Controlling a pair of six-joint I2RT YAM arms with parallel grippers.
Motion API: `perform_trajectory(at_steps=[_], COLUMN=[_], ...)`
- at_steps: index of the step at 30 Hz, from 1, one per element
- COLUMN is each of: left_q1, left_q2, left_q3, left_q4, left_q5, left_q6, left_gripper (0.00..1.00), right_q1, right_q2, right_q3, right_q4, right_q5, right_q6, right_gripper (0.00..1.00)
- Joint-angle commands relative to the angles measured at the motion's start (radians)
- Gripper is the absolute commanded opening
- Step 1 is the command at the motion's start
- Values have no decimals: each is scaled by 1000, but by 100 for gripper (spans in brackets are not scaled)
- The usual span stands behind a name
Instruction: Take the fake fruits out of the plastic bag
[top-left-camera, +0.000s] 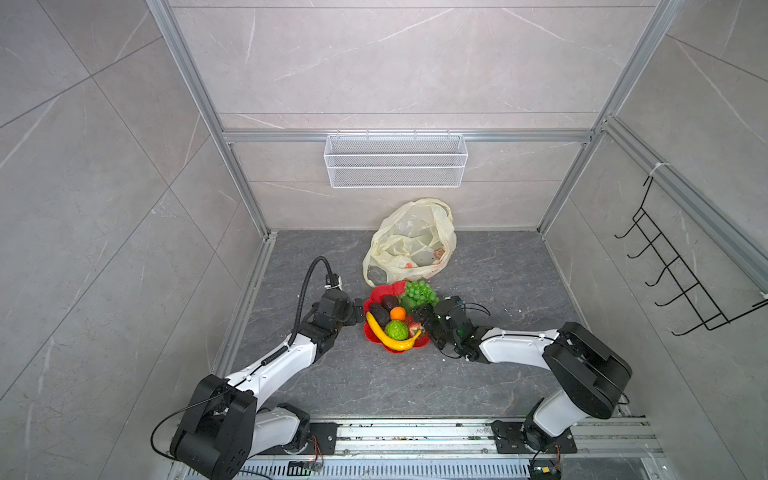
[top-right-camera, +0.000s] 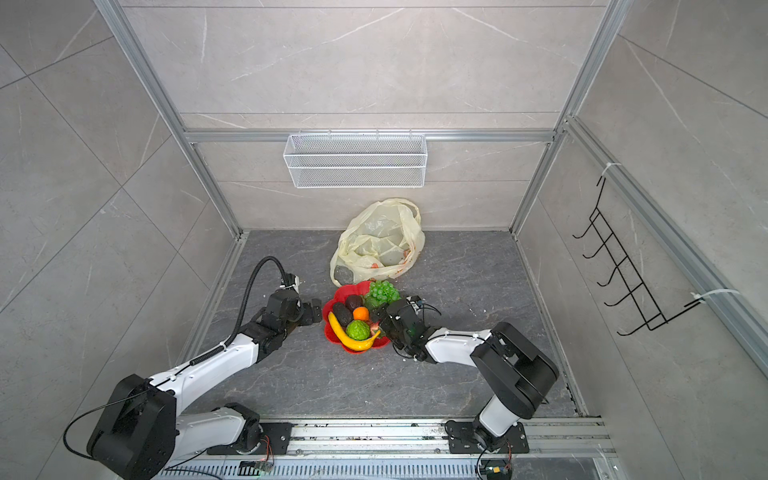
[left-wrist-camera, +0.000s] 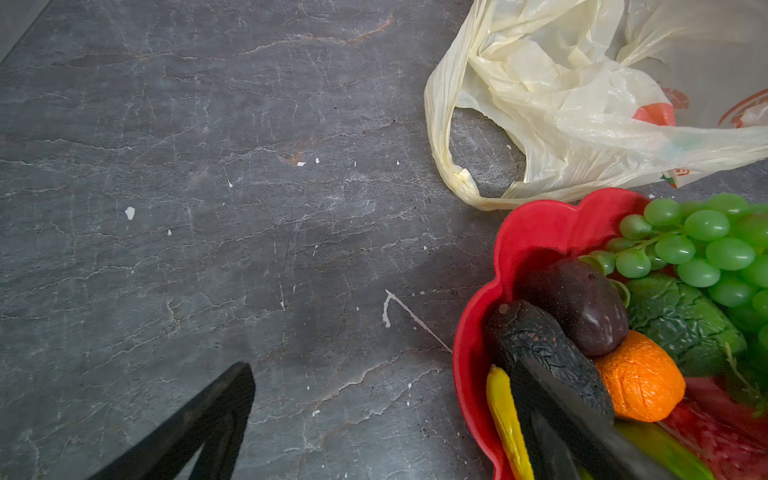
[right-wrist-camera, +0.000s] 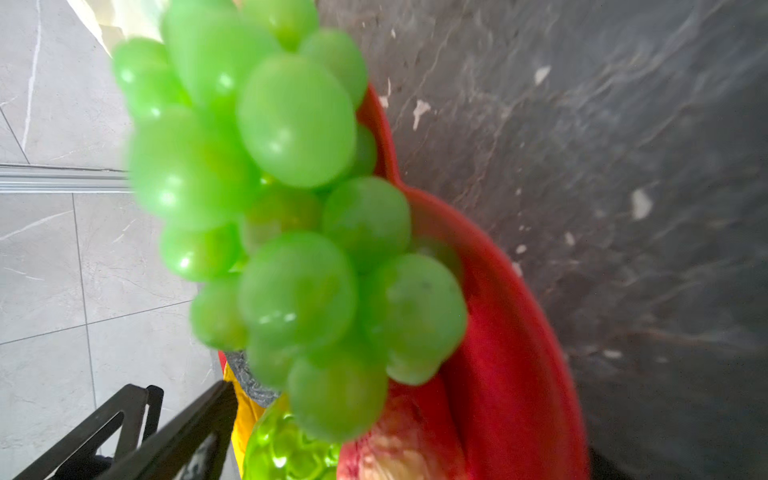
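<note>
The fake fruits lie piled on a red flower-shaped plate (top-left-camera: 380, 293): green grapes (top-left-camera: 420, 293), a yellow banana (top-left-camera: 390, 338), an orange (top-left-camera: 397, 313), a bumpy green ball (top-left-camera: 395, 330), dark avocados (top-left-camera: 379, 313) and a red-and-pale fruit. Behind the plate, the cream plastic bag (top-left-camera: 407, 241) lies crumpled with its mouth open; only orange prints show in it. My left gripper (top-left-camera: 358, 311) is open at the plate's left rim, with one finger (left-wrist-camera: 552, 399) over a dark avocado. On the right rim, my right gripper (top-left-camera: 426, 320) is open beside the red-and-pale fruit and under the grapes (right-wrist-camera: 291, 199).
A white wire basket (top-left-camera: 395, 160) hangs on the back wall. A black hook rack (top-left-camera: 681, 266) is fixed to the right wall. Aluminium frame posts stand at the back corners. The dark stone floor (left-wrist-camera: 208, 208) spreads to the left of the plate.
</note>
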Motion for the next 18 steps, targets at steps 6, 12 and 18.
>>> perform_trajectory(at_steps=[6,12,18], left_q1=[2,2,3], left_q2=[14,-43,-165], left_q3=[22,24,22], left_q4=[-27,-62,-80], left_q5=[-151,-275,-482], left_q6=[9,-2,4], left_gripper=[100,100,100], right_q1=[-3,-6,-8], right_q2=[-265,-466,-529], right_q3=[15,111,197], right_q4=[-347,-677,-716], right_q5=[33,250,598], right_q6=[-152,-454,-761], right_gripper=[100,100,100])
